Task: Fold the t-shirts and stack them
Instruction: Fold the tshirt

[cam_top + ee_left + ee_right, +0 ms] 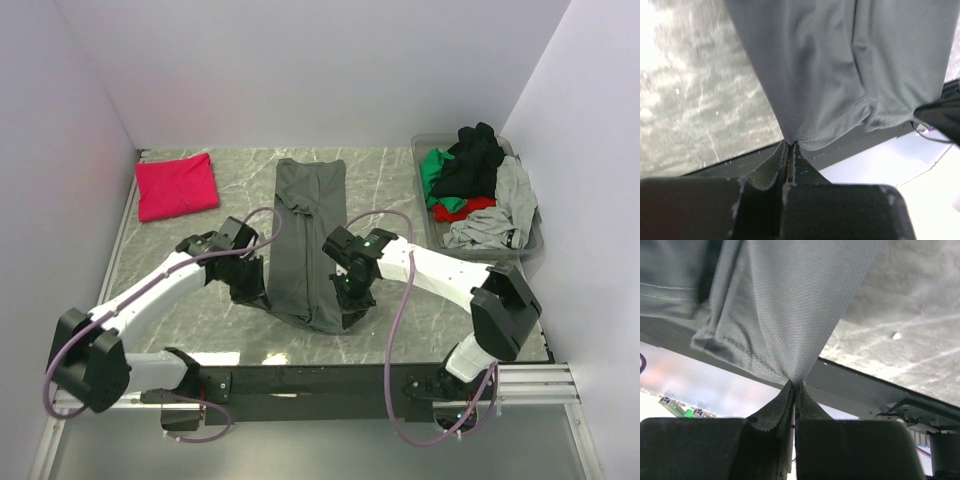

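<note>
A dark charcoal-grey t-shirt [307, 235] lies folded into a long narrow strip down the middle of the marble table. My left gripper [252, 295] is shut on its near left corner, seen pinched in the left wrist view [805, 100]. My right gripper [352, 303] is shut on its near right corner, pinched in the right wrist view [785, 315]. Both corners are lifted a little off the table near the front edge. A magenta-red t-shirt [177, 186] lies folded at the far left.
A clear plastic tub [528, 238] at the far right holds black [472, 158], green [432, 168], red [462, 208] and light grey [505, 205] shirts. White walls close the left, back and right. The black front rail [300, 380] runs along the near edge.
</note>
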`<state>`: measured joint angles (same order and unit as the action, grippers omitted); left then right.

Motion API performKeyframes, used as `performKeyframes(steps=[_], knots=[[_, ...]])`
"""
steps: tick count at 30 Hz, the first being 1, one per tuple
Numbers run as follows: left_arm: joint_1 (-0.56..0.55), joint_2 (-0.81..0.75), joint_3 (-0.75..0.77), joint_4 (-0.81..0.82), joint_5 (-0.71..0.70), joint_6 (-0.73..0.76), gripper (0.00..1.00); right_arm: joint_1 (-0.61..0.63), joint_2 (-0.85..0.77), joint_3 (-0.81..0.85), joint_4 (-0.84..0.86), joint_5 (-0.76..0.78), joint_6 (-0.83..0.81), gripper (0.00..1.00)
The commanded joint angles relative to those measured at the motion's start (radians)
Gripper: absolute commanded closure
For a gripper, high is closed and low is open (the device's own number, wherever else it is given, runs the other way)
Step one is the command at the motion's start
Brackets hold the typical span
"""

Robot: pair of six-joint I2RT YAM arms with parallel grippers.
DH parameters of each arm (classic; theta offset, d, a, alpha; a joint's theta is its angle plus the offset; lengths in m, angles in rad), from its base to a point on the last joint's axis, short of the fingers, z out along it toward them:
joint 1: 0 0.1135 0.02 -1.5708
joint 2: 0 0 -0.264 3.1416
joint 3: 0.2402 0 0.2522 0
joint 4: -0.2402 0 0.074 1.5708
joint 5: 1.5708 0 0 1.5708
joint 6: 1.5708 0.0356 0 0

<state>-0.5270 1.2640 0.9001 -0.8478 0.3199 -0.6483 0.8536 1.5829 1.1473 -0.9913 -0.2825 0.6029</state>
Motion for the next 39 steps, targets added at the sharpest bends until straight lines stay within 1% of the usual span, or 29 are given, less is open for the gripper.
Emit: performKeyframes(steps=[1,6,10,13,18,21,23,27,30,33,34,36,39], knots=[[-0.004,-0.098,-0.030,-0.049,0.036,-0.033,1.00,0.004,-0.072,-0.035,-0.043,-0.023,0.020,1.00],[-0.005,-0.175,-0.076,-0.089,0.073,-0.065,1.00,0.021,-0.136,-0.083,-0.050,-0.050,0.052,1.00],[-0.008,-0.268,-0.102,-0.137,0.105,-0.080,1.00,0.048,-0.173,-0.103,-0.050,-0.075,0.081,1.00],[-0.010,-0.313,-0.101,-0.181,0.123,-0.085,1.00,0.074,-0.190,-0.106,-0.063,-0.086,0.106,1.00],[-0.014,-0.371,-0.093,-0.200,0.172,-0.128,1.00,0.131,-0.222,-0.112,-0.066,-0.098,0.164,1.00],[-0.014,-0.385,-0.064,-0.191,0.154,-0.142,1.00,0.139,-0.235,-0.078,-0.073,-0.063,0.198,1.00],[-0.014,-0.364,-0.037,-0.178,0.143,-0.140,1.00,0.137,-0.236,-0.048,-0.081,-0.034,0.212,1.00],[-0.013,-0.296,0.019,-0.163,0.108,-0.117,1.00,0.131,-0.204,0.072,-0.122,0.069,0.221,1.00],[-0.013,-0.212,0.085,-0.157,0.064,-0.090,1.00,0.095,-0.179,0.130,-0.161,0.135,0.203,1.00],[-0.005,-0.161,0.146,-0.145,0.028,-0.065,1.00,0.050,-0.170,0.166,-0.165,0.155,0.170,1.00],[-0.001,-0.129,0.160,-0.126,0.021,-0.059,1.00,0.014,-0.161,0.172,-0.158,0.155,0.158,1.00],[0.012,-0.097,0.197,-0.108,0.008,-0.042,1.00,-0.020,-0.144,0.198,-0.153,0.151,0.120,1.00],[0.061,-0.026,0.261,-0.079,-0.008,0.001,1.00,-0.067,-0.092,0.258,-0.155,0.152,0.063,1.00]])
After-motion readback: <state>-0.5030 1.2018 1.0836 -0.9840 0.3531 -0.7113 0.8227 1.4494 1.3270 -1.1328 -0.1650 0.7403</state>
